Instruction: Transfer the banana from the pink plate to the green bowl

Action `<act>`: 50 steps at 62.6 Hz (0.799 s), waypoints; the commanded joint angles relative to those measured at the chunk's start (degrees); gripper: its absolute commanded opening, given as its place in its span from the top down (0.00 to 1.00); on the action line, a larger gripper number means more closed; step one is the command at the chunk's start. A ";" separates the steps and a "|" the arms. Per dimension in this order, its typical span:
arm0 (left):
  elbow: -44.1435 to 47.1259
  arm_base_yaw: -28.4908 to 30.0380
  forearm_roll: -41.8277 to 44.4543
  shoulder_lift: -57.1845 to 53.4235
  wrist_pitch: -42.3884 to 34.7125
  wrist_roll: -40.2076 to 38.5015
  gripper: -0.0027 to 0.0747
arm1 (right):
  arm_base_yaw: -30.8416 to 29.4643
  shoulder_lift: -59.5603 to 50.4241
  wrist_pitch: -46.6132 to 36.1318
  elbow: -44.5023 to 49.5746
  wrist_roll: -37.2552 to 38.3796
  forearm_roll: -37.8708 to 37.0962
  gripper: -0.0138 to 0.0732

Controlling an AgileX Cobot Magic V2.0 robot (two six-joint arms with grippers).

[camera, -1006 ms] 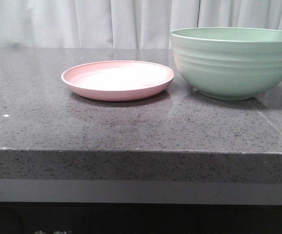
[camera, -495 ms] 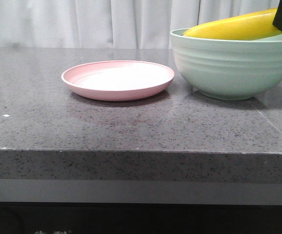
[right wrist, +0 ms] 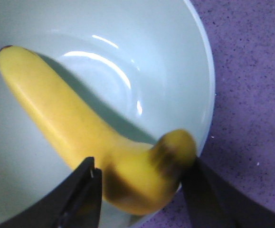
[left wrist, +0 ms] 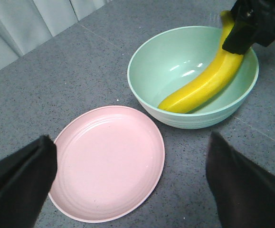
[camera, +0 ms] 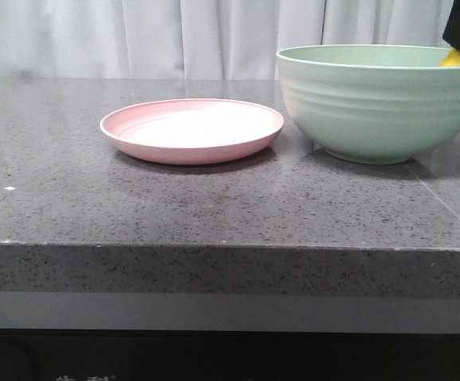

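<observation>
Lowered since the earlier frame, the banana now lies inside the green bowl at upper right, stem end against the rim, the right gripper's fingers opening around it. Left gripper fingers spread wide above the bare pink plate on the tabletop.

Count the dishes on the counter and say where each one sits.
2. The pink plate sits empty on the left of the counter. The green bowl stands to its right, apart from it, with the banana lying inside. None appears hidden.
</observation>
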 commanded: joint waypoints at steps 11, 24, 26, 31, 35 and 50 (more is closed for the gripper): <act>-1.81 0.19 0.88 -1.30 -4.02 -0.75 0.16 | -0.36 -2.89 -1.78 -3.91 2.11 4.37 0.38; -1.81 8.21 1.15 -1.30 -4.11 -13.04 0.37 | -0.36 -5.59 1.43 -6.11 12.72 10.54 0.57; -1.81 9.97 1.15 -1.30 -4.11 -14.43 0.45 | -0.36 -5.76 1.77 -6.11 13.72 10.54 0.63; -1.81 15.93 1.05 -1.30 -4.11 -16.71 0.64 | -0.36 -6.15 2.44 -6.11 14.63 10.54 0.82; -1.81 19.78 0.36 -1.30 -4.00 -17.04 0.80 | -0.36 -6.29 2.44 -6.11 14.68 10.54 0.93; -1.01 28.91 -0.74 -3.06 -2.83 -17.18 0.99 | -0.68 -9.89 -2.08 -3.94 14.69 10.69 0.91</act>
